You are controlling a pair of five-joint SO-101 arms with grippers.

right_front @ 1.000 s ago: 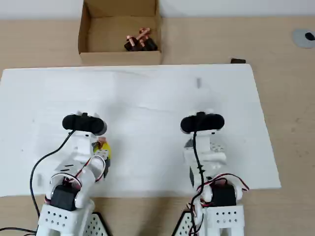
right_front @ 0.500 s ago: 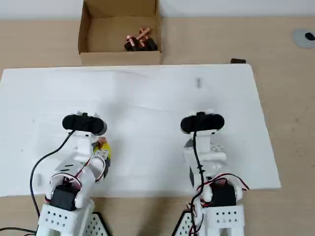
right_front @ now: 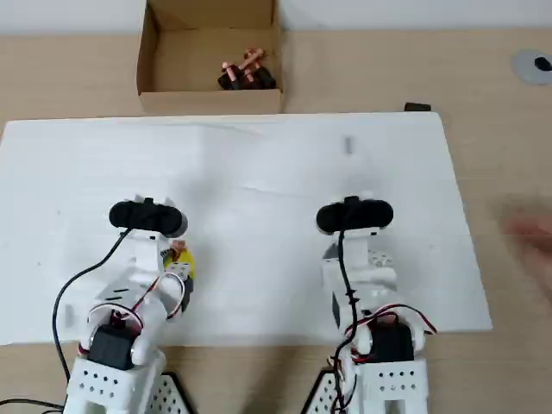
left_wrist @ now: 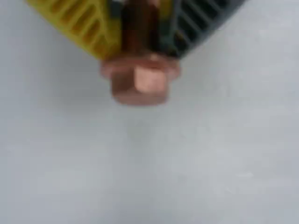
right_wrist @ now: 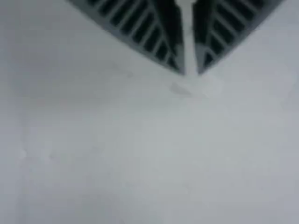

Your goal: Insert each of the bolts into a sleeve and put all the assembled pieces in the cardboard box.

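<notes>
One copper bolt (left_wrist: 139, 79) is sitting in my left claw (left_wrist: 140, 49). I am clamping its shank between the yellow finger and the dark one, and the flanged hex head is poking out past the tips, just above the white sheet (right_front: 259, 172). In the high view the claw is hanging at about six o'clock from the cardboard box (right_front: 151, 60), well apart from it. The box is standing just beyond the sheet's far edge. A few assembled pieces (right_front: 246, 73) are lying in it toward its three o'clock wall.

My right claw (right_wrist: 188, 65) is pressing its fingers nearly together, with only a thin slit between them and nothing held, close over the sheet at three o'clock from the left one.

I am judging the bolt to be stiff metal, small yet dense for its size, and in no danger of bending or cracking under my squeeze. The plated skin is probably slick, so I am trusting the shank, where any thread would bite into my ribbed pads, and I am treating the flange as a stop against sliding. The head's flats would make a second good hold, and taking it there would leave the shank free for a sleeve. As gripped now, most of the shank is buried between my fingers, so a handover or a regrip is looking likely.
</notes>
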